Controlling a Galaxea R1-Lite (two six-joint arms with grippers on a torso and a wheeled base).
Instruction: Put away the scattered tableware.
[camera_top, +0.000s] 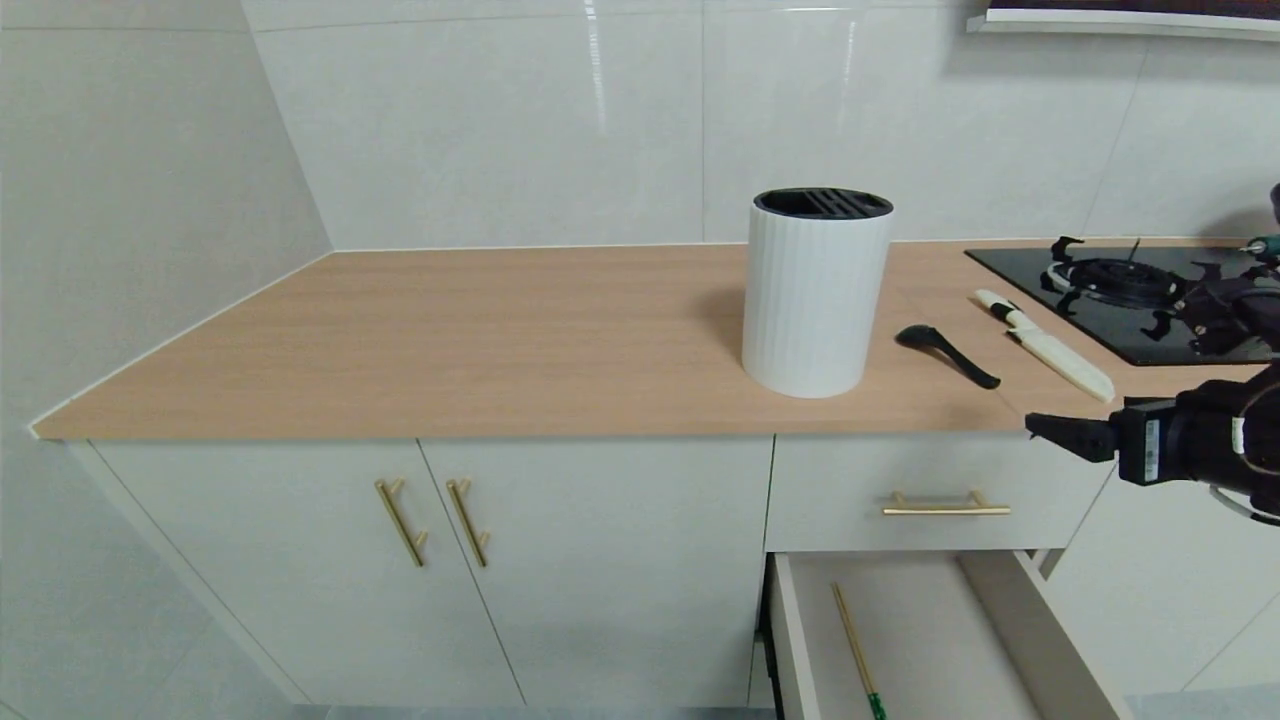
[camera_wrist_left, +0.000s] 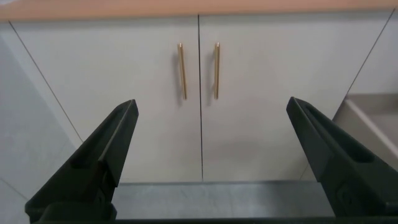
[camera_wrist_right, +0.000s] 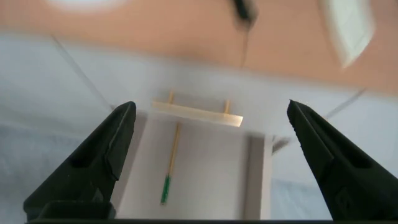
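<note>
At the far left, the left gripper (camera_wrist_left: 211, 102) hung with its fingers spread wide, squarely facing two pale cabinet doors (camera_wrist_left: 267, 118) whose gold handles (camera_wrist_left: 181, 70) stood upright side by side; the head view looked down on them at a slant. Across the wooden countertop (camera_top: 450, 330), backed by a pale tiled wall (camera_top: 480, 120), a white ribbed holder (camera_top: 815, 300) stood upright, its black slotted top plain from the head camera. Just right of it lay a black spoon (camera_top: 950, 357), bowl toward the holder, handle running toward the near right. Apart from it, a white knife (camera_top: 1045, 345) lay on a like diagonal beside the black hob (camera_top: 1090, 310). Below, an open drawer (camera_top: 790, 630) held a chopstick (camera_top: 857, 650) lying front to back, green tip nearest the front. The right wrist view looked down on it at a slant between the wide-apart fingers of the right gripper (camera_wrist_right: 211, 106), which hovered just off the counter's edge.
</note>
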